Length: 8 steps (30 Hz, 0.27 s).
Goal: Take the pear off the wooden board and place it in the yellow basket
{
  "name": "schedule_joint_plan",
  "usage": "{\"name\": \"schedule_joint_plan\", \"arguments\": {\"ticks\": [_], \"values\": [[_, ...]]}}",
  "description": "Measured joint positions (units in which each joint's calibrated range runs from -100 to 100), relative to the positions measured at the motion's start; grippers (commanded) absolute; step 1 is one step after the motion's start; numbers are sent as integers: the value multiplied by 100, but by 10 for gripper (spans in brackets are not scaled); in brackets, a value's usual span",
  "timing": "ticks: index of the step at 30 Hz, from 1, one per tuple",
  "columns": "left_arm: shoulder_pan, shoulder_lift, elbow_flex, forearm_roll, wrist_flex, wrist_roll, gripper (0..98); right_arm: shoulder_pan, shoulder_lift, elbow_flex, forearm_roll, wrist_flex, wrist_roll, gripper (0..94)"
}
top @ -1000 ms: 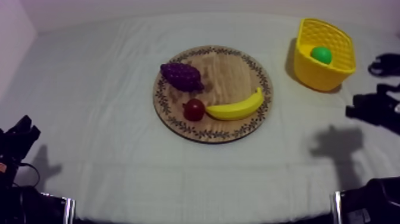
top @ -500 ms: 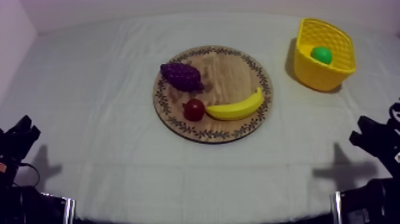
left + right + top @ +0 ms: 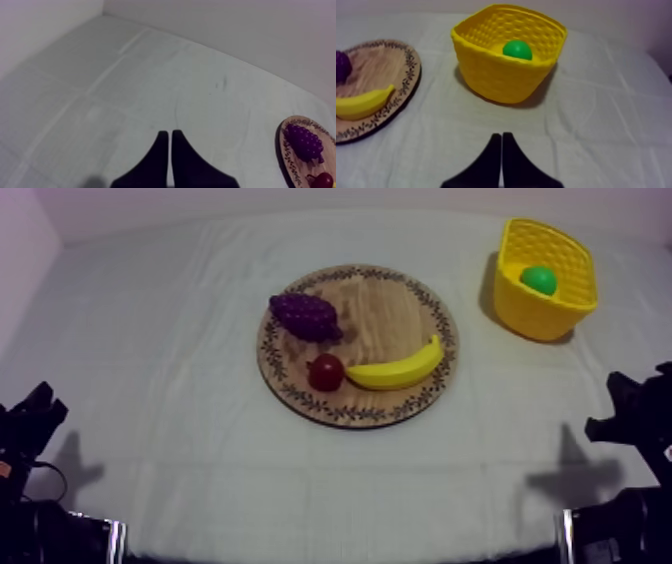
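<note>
Green rounded toy pear found dead ahead of the right gripper, the nearer one, its fingers pressed together and empty. Sits inside the yellow lattice plastic basket, off the round wooden board. Appears round; long axis and heading not determinable. Left gripper likewise closed on nothing.

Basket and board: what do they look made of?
The yellow basket looks like moulded plastic, slightly glossy, with evenly honeycombed walls. The wooden board shows streaked grain, matt, with a dark leaf pattern round its rim, perhaps printed or burnt in.
</note>
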Motion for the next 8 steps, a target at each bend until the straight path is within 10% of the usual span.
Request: {"name": "schedule_joint_plan", "arguments": {"ticks": [8], "values": [[0,0,0,0,0,0,1,0,0,0,0,-39,110,6]]}}
